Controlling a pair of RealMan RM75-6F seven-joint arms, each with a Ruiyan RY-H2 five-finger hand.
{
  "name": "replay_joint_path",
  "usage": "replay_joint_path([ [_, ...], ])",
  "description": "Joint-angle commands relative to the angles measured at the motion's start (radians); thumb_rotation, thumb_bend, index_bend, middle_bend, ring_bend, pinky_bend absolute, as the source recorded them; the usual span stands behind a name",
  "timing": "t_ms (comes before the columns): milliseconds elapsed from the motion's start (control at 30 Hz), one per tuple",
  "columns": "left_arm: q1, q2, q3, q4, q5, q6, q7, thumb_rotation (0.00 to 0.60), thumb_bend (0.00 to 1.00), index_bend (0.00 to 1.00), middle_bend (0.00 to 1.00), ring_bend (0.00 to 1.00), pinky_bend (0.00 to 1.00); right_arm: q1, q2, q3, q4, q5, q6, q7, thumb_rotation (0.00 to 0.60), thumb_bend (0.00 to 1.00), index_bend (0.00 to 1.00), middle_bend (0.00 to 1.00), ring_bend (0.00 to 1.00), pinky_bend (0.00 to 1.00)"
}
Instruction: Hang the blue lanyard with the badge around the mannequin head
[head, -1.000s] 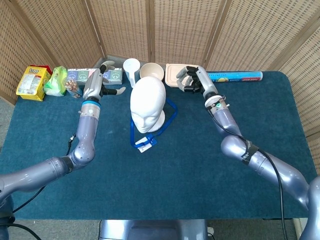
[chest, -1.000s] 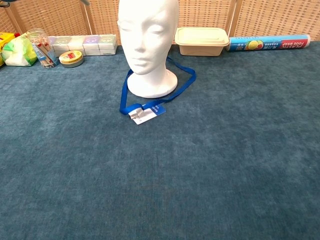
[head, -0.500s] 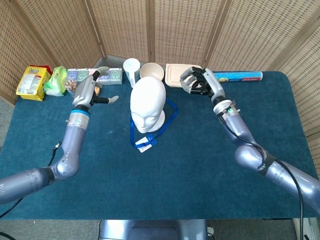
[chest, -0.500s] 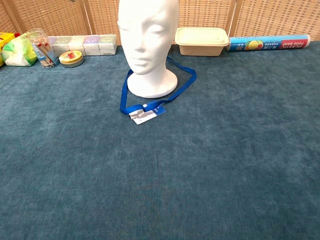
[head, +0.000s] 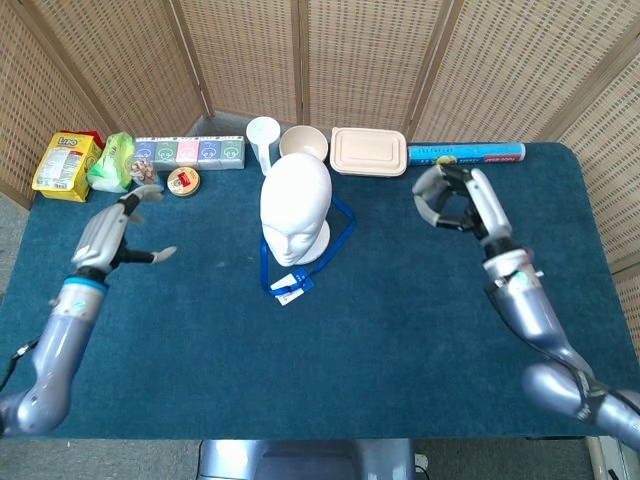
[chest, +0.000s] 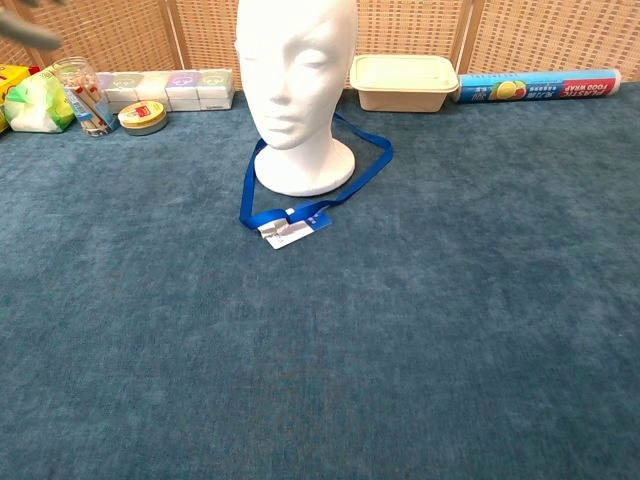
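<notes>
While the blue table (head: 330, 350) carries everything, the white mannequin head (head: 296, 210) stands upright near its middle. The blue lanyard (chest: 371, 170) lies on the cloth as a loop around the base of the head, and its badge (chest: 286, 229) rests flat just in front. The left hand (head: 112, 232) is off to the left, fingers spread and holding nothing. The right hand (head: 458, 198) is off to the right, fingers curled inward and also holding nothing.

Matt white mannequin head (head: 296, 210), napped tablecloth (head: 400, 330)
</notes>
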Motion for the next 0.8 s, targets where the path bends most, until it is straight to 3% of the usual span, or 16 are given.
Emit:
replay_joint_path([
  [33, 0.124, 0.069, 0.098, -0.055, 0.158, 0.066, -0.077, 0.600, 0.16, 0.17, 0.23, 0.16, 0.31, -0.108, 0.060, -0.091, -0.090, -0.079, 0.123, -0.095, 0.522, 0.40, 0.52, 0.49, 0.51, 0.58],
  [367, 0.355, 0.108, 0.276, 0.012, 0.464, 0.269, -0.208, 0.599, 0.16, 0.22, 0.23, 0.17, 0.31, -0.297, 0.161, -0.268, -0.212, -0.217, 0.327, -0.241, 0.520, 0.40, 0.52, 0.49, 0.51, 0.58],
  [800, 0.516, 0.073, 0.388, 0.145, 0.612, 0.436, -0.260, 0.600, 0.16, 0.27, 0.23, 0.17, 0.31, -0.460, 0.194, -0.419, -0.166, -0.316, 0.533, -0.455, 0.521, 0.40, 0.53, 0.49, 0.51, 0.59],
])
